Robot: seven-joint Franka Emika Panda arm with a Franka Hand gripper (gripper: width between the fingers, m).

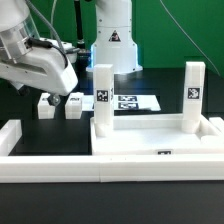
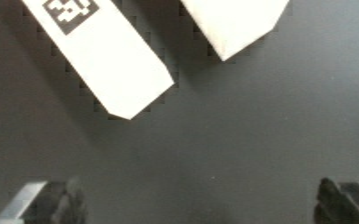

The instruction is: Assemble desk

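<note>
The white tabletop panel (image 1: 160,138) lies against the border wall with two square legs standing upright on it, one at the exterior view's left (image 1: 103,92) and one at the right (image 1: 194,88). Two loose legs lie on the dark table, one (image 1: 45,106) beside the other (image 1: 73,105). My gripper (image 1: 52,88) hovers just above them, open and empty. In the wrist view the two loose legs (image 2: 108,60) (image 2: 233,25) lie ahead of my gripper (image 2: 194,205). The fingertips (image 2: 44,204) stand wide apart with only bare table between them.
The long low white border wall (image 1: 100,168) runs along the front with side walls running back from it. The marker board (image 1: 132,101) lies flat behind the tabletop. The robot's base (image 1: 112,45) stands at the back.
</note>
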